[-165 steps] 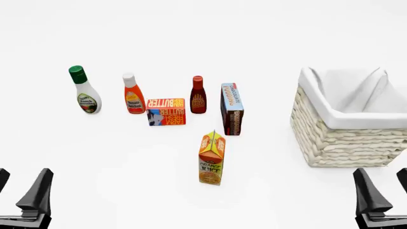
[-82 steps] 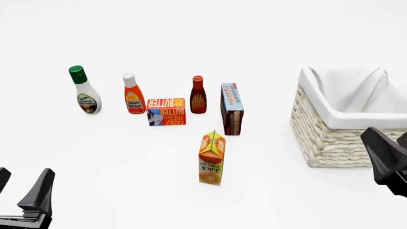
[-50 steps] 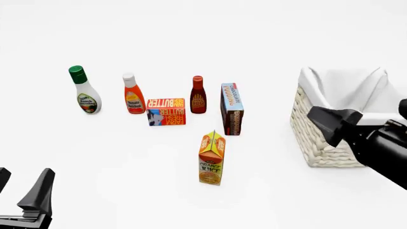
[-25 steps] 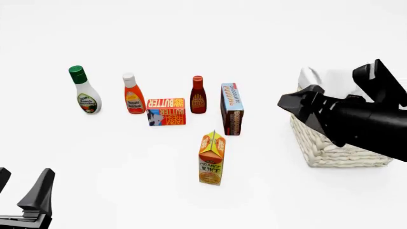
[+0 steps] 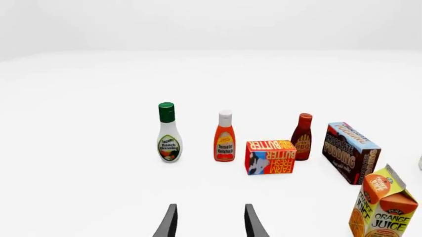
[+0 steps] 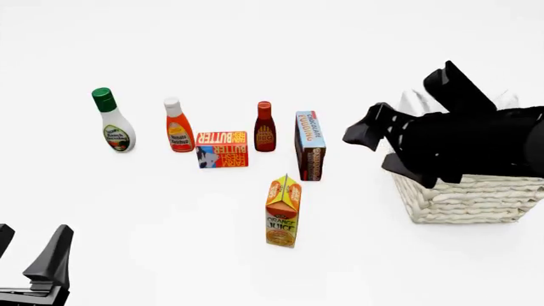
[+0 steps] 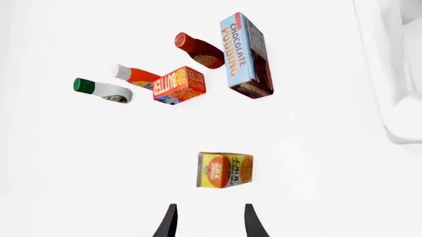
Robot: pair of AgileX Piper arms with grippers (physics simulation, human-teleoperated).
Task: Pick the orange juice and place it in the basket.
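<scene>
The orange juice carton stands upright near the middle of the table; it also shows in the left wrist view and the right wrist view. The basket stands at the right, mostly hidden behind my right arm; its white lining shows in the right wrist view. My right gripper is open and empty, raised above the table, right of and beyond the juice, looking down on it. My left gripper is open and empty at the near left corner.
Behind the juice stand a chocolate pudding box, a dark sauce bottle, a butter box, a ketchup bottle and a green-capped ranch bottle.
</scene>
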